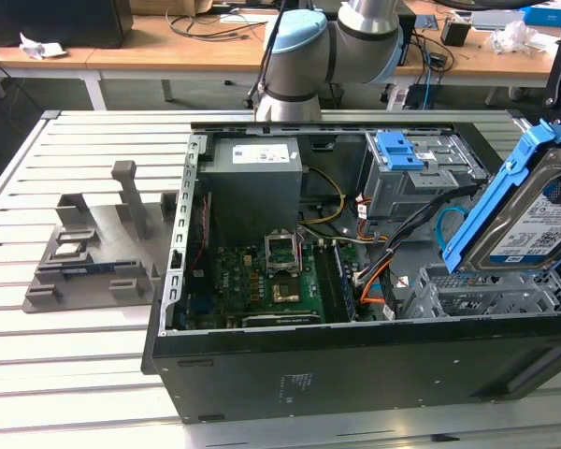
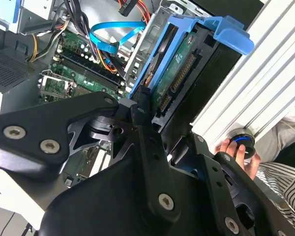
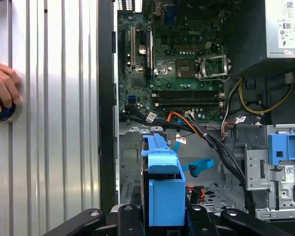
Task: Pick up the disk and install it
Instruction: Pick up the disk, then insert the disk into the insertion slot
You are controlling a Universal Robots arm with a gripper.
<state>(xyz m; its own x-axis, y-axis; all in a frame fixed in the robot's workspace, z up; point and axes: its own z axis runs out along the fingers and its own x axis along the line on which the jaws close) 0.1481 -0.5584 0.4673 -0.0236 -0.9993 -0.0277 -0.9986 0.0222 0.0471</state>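
step: carry/align phase. Disk [image 1: 528, 210] is already off the worktop [image 1: 84, 346], held tilted above the open PC case [image 1: 355, 365] at the exterior view's right; install not yet done.

hand: the hand [image 2: 150, 105] is closed on the disk's blue frame, its black fingers [image 3: 130, 216] pinching either side of the frame in both wrist views. Grip looks firm, as far as I can judge.

disk pos: in exterior view at approx 3 o'clock of the frame, label side facing the camera, one end pitched up twd 1 o'clock. In second wrist view the connector edge and blue tab [image 2: 231, 34] point away from the hand.

target: grey drive cage [image 1: 486, 290] sits right below the disk, inside the case corner. A second bay w/ blue bracket [image 1: 399, 150] is at approx 12 o'clock of the cage.

clutter: blue SATA cable [image 3: 199, 166] and orange/black wire bundle [image 3: 201, 130] run just beside the cage mouth, btwn cage and motherboard [image 1: 271, 276].

next move needs: my read – level the disk out, square it to the cage rails, keep clear of cables, then a straight, slow slide-in. Any tilt prob jams the frame.

other: a person's hand [image 3: 2, 88] rests on a round button at the worktop edge.
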